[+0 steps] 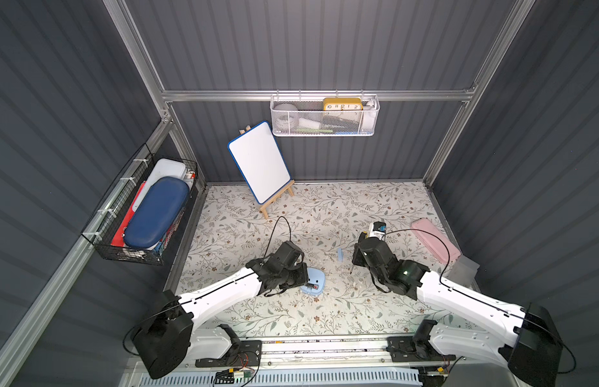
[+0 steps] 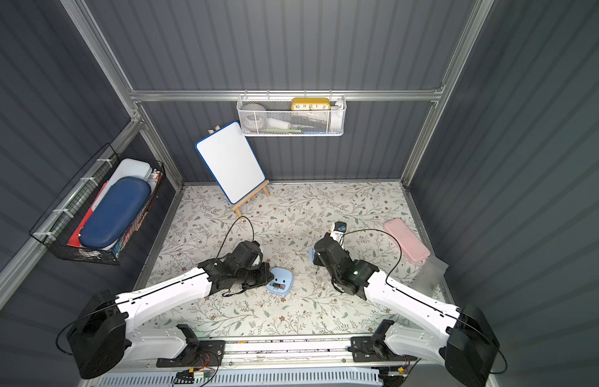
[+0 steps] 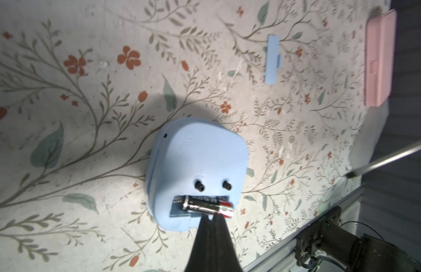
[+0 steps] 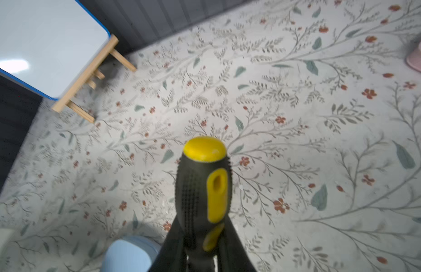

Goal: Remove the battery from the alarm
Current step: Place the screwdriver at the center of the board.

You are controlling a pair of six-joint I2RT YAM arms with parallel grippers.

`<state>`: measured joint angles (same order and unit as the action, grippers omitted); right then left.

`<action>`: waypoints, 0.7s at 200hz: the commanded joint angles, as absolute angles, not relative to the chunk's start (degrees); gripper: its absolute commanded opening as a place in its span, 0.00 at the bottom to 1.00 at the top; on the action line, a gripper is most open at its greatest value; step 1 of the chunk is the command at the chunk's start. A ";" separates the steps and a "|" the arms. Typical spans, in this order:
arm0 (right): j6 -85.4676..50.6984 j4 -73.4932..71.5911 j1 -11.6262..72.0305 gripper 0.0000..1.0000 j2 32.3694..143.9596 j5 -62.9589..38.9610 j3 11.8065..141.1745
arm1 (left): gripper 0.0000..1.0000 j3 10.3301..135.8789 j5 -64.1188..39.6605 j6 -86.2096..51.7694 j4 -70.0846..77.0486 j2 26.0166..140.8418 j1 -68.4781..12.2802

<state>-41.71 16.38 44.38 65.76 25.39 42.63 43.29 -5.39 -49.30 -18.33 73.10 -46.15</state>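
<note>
Arms numbered two; on the floral table (image 1: 325, 311) lay one alarm, one battery, one loose battery cover and one pink case, with one screwdriver held above it. The left arm (image 1: 224, 291) reached in low from the near left, its wrist bent toward the middle. The left gripper (image 3: 212, 217) had its fingers pressed together, holding nothing, the tips touching the long side of the battery (image 3: 204, 206). The alarm (image 3: 200, 153) lay face down, back up, showing two black knobs. The battery sat slightly askew in the open compartment at the edge of the alarm nearest that gripper.

Right of the alarm and apart from it lay the pale-blue battery cover (image 3: 272, 60), flat on the table. The right arm (image 1: 459, 295) came in from the near right, elbow raised. The right gripper (image 4: 200, 226) was clamped on the black-and-yellow handle of the screwdriver (image 4: 202, 183), whose thin shaft pointed down at the table between the alarm and that arm, well clear of the battery. Farthest right, the pink case (image 1: 435, 239) lay near the table's edge
</note>
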 commanded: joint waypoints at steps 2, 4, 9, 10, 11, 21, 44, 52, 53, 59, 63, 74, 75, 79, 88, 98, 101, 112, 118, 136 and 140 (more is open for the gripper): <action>-43.30 30.97 42.71 0.00 73.06 15.91 43.17 | 0.19 45.86 -2.76 -47.81 -20.70 70.57 -46.45; -43.15 30.92 42.54 0.00 73.68 15.38 43.18 | 0.20 45.88 -2.49 -47.92 -20.93 70.40 -46.48; -42.99 31.25 42.14 0.00 75.21 14.46 43.43 | 0.23 45.88 -1.65 -48.21 -21.52 69.96 -46.43; -43.03 31.49 42.08 0.00 75.53 14.39 43.51 | 0.24 45.79 -1.53 -48.28 -21.57 69.87 -46.46; -43.09 31.61 42.00 0.00 75.82 14.23 43.60 | 0.24 45.75 -1.42 -48.35 -21.68 69.83 -46.48; -42.50 31.92 41.47 0.00 78.58 13.39 44.17 | 0.26 44.79 -0.82 -48.77 -21.72 68.59 -46.49; -40.24 30.96 39.11 0.00 84.39 10.48 45.39 | 0.27 41.72 -0.70 -49.66 -20.21 65.51 -46.41; -40.23 32.14 38.40 0.00 85.89 10.35 46.62 | 0.27 41.20 -0.26 -49.91 -20.38 64.70 -46.39; -40.20 32.38 38.40 0.00 85.97 10.41 46.73 | 0.27 41.16 -0.22 -49.96 -20.39 64.61 -46.40; -39.94 32.60 38.24 0.00 86.50 10.91 47.18 | 0.26 40.98 0.16 -50.09 -20.63 64.20 -46.40; -39.60 32.19 38.16 0.00 86.63 11.10 47.23 | 0.26 40.94 0.30 -50.05 -20.77 63.89 -46.38; -38.77 31.06 37.26 0.00 87.48 10.87 47.26 | 0.26 40.57 0.85 -50.10 -21.00 63.04 -46.37; -38.63 30.96 37.08 0.00 87.64 10.66 47.27 | 0.26 40.50 0.91 -50.10 -21.01 62.94 -46.39; -38.13 30.73 36.54 0.00 88.24 10.27 47.53 | 0.26 40.30 1.08 -50.10 -20.95 62.73 -46.38; -37.00 31.30 35.26 0.00 90.43 9.23 48.86 | 0.26 39.84 1.23 -49.97 -20.60 62.43 -46.33; -35.59 32.47 34.19 0.02 93.31 8.56 50.91 | 0.27 39.47 1.32 -49.92 -20.23 62.52 -46.30; -35.30 32.99 34.06 0.03 94.19 8.45 51.55 | 0.29 39.40 1.25 -49.92 -20.05 62.57 -46.26; -35.16 35.03 33.84 0.06 96.20 8.50 54.02 | 0.33 39.19 1.16 -50.00 -19.72 63.11 -46.27; -35.07 34.33 33.88 0.09 96.40 8.25 54.16 | 0.35 39.08 1.16 -50.10 -19.64 63.33 -46.29; -35.16 34.73 33.83 0.19 97.11 8.37 55.15 | 0.43 38.14 1.27 -50.58 -19.37 63.50 -46.30; -34.95 34.98 33.88 0.20 97.11 8.32 55.44 | 0.45 37.78 1.38 -50.85 -19.29 63.41 -46.27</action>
